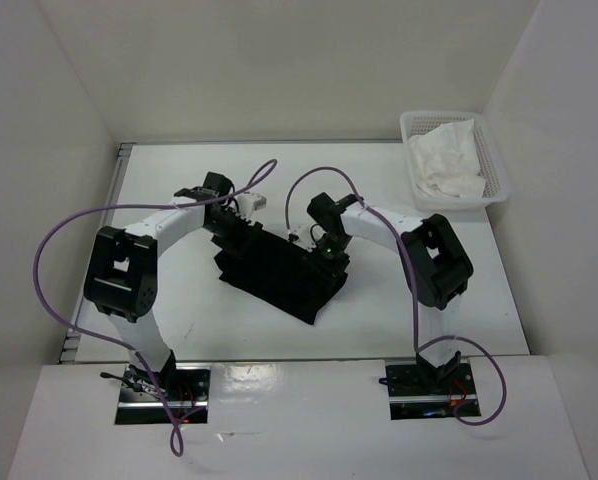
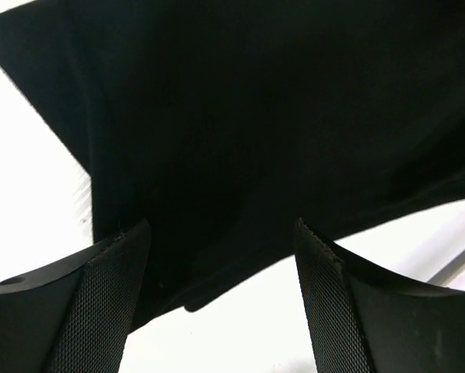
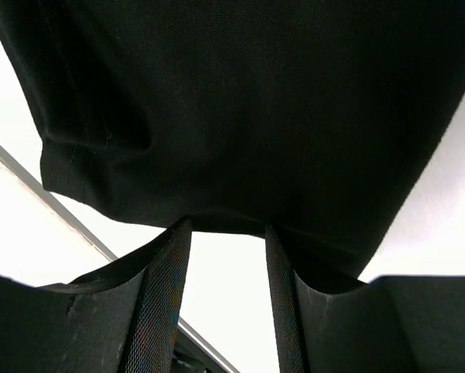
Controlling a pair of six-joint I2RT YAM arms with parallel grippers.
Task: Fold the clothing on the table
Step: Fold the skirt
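Note:
The black clothing (image 1: 279,278) lies bunched in a slanted strip in the middle of the white table (image 1: 179,320). My left gripper (image 1: 241,226) is at its far left end. In the left wrist view this gripper (image 2: 221,225) is open wide, the clothing (image 2: 256,116) spreads beyond its fingertips, and bare table (image 2: 240,326) shows between the pads. My right gripper (image 1: 324,246) is at the far right end. In the right wrist view the right gripper (image 3: 229,225) is open narrower, its tips at the hem of the clothing (image 3: 240,101), with only table between the fingers.
A white mesh basket (image 1: 495,172) holding a white cloth (image 1: 444,160) stands at the back right corner. Purple cables (image 1: 54,240) loop over both arms. White walls close in the table on three sides. A metal rail (image 3: 77,225) runs along the table's edge.

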